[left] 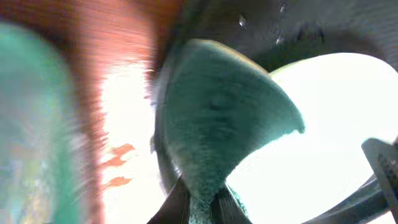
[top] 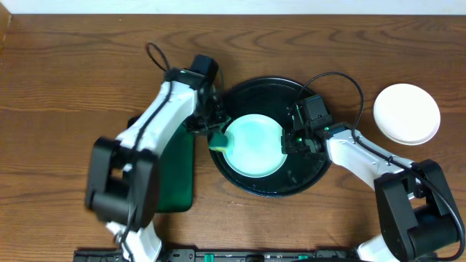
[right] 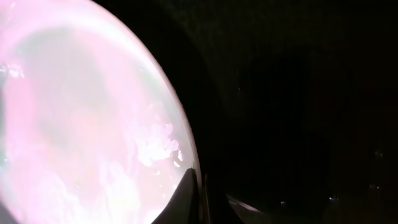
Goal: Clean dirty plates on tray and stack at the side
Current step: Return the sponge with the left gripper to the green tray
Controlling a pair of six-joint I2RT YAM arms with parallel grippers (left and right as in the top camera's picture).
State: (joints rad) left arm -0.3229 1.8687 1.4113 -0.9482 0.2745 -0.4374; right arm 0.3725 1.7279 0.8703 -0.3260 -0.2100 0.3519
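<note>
A pale mint-green plate [top: 253,145] lies in the glossy black tray [top: 306,94]. My left gripper [top: 215,135] is shut on a green and yellow sponge [top: 218,140], which touches the plate's left edge. In the left wrist view the sponge [left: 217,118] fills the middle, pinched in the jaws [left: 202,208], with the bright plate [left: 329,143] to its right. My right gripper [top: 290,143] is shut on the plate's right rim. In the right wrist view the jaws [right: 200,193] grip the edge of the plate [right: 81,112] over the tray [right: 298,93]. A white plate [top: 406,113] sits on the table at the right. No other mint plate shows.
A dark green rectangular tray [top: 177,182] lies left of the black tray, partly under my left arm. The wooden table [top: 65,80] extends to the left and back. A black bar runs along the front edge [top: 240,255].
</note>
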